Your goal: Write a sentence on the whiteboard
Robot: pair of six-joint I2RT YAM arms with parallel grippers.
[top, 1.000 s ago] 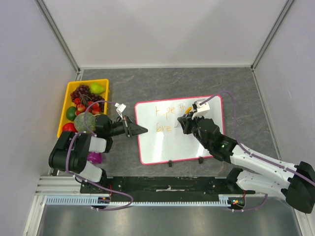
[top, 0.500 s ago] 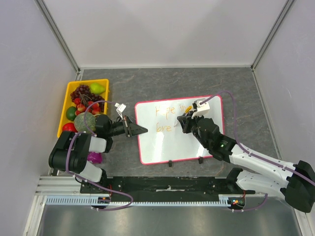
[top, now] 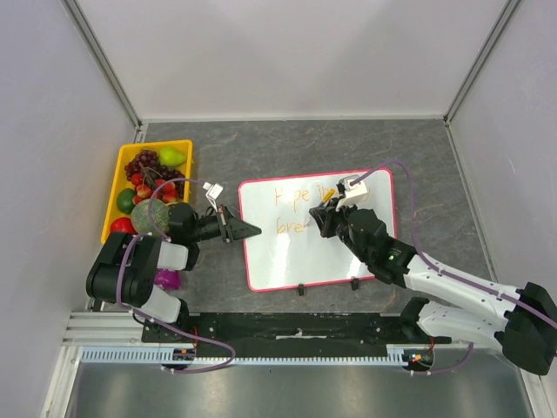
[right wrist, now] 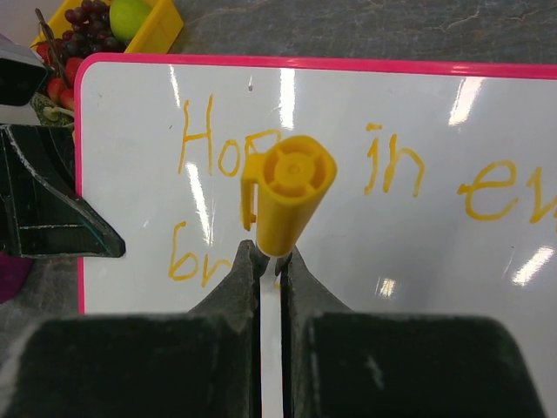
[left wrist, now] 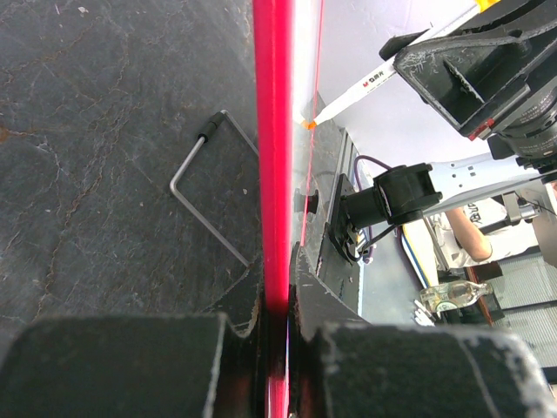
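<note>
1. The whiteboard (top: 305, 257) stands propped at a slant on the grey bench (top: 287, 144), with its two black feet on the near long edge.
2. The left tool (top: 251, 231) is clamped on the board's pink left frame, which is pinched between its fingers.
3. The right tool (top: 325, 214) grips a marker (right wrist: 288, 190) whose top end is yellow. It holds the marker tip-down over the board's upper middle.
4. The sentence (right wrist: 392, 171) is orange and runs in two lines. The marker hides part of it.
5. A yellow fruit tray (top: 117, 174) sits at the far left, apart from the board.
</note>
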